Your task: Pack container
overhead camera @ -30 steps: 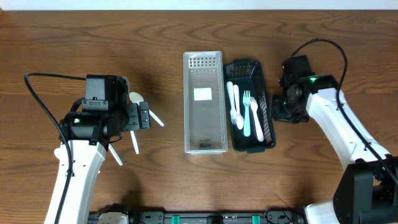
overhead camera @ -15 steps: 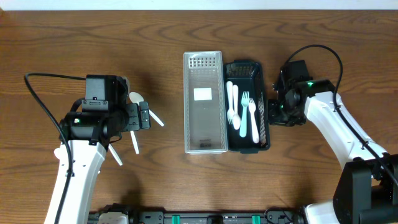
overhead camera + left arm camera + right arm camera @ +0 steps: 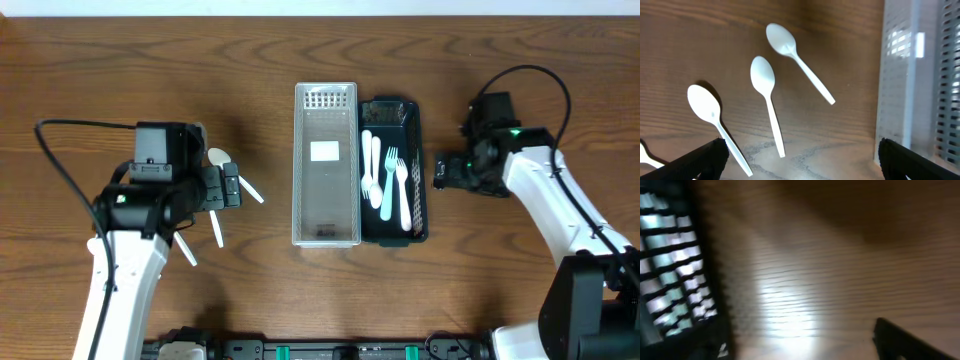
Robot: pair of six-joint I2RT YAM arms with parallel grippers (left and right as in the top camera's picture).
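Below the left wrist, the left fingers are spread open over white spoons lying apart on the worktop. Past them the clear tray with a white label stands against the black basket of white and teal cutlery. Just beside its outer wall, the right fingers are open, gripping nothing.

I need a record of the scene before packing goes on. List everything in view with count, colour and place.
clear tray: one, translucent white, table centre, no cutlery in it
basket: one, dark, right beside the tray
cutlery: four pieces, three white and one teal, lying in the basket
spoons: four, white, loose on the table left of the tray
table: one, brown wood
left gripper: one, black, open above the spoons
right gripper: one, black, open, just right of the basket
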